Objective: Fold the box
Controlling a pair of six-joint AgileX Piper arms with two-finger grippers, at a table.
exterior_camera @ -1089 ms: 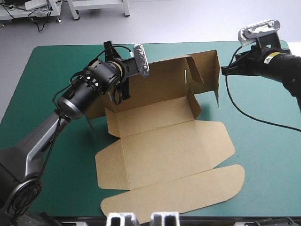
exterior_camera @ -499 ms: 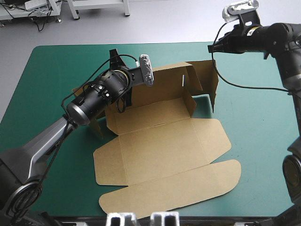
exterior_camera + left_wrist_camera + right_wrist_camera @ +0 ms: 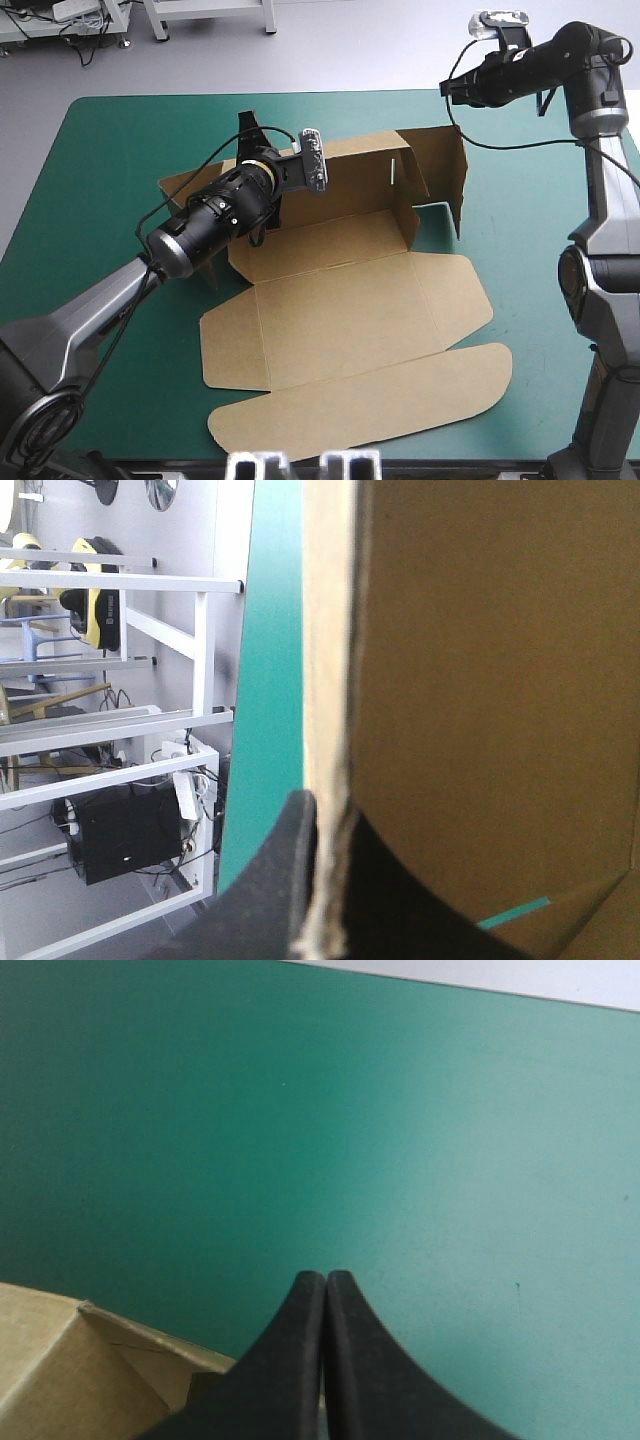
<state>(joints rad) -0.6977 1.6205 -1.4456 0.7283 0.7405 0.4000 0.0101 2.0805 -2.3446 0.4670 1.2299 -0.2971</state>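
The brown box [image 3: 350,330] lies half formed in the middle of the table. Its back wall and right end flap stand upright, while the lid and front flaps lie flat toward the near edge. My left gripper [image 3: 247,140] is shut on the top edge of the back wall near its left end. In the left wrist view the board's edge [image 3: 330,680] runs between the black fingers of the left gripper [image 3: 320,805]. My right gripper [image 3: 447,90] hangs shut and empty above the table's far edge, beyond the box's right flap. In its own view the right gripper [image 3: 326,1278] has a box corner [image 3: 50,1380] beside it.
Bare teal-green cover [image 3: 560,280] spreads right of the box, and more cover [image 3: 90,170] lies to its left. The table's far edge [image 3: 350,95] runs close behind the back wall.
My right gripper has come down and drawn away from the right flap toward the far edge. The left gripper has kept its hold on the back wall, shifting a little with it.
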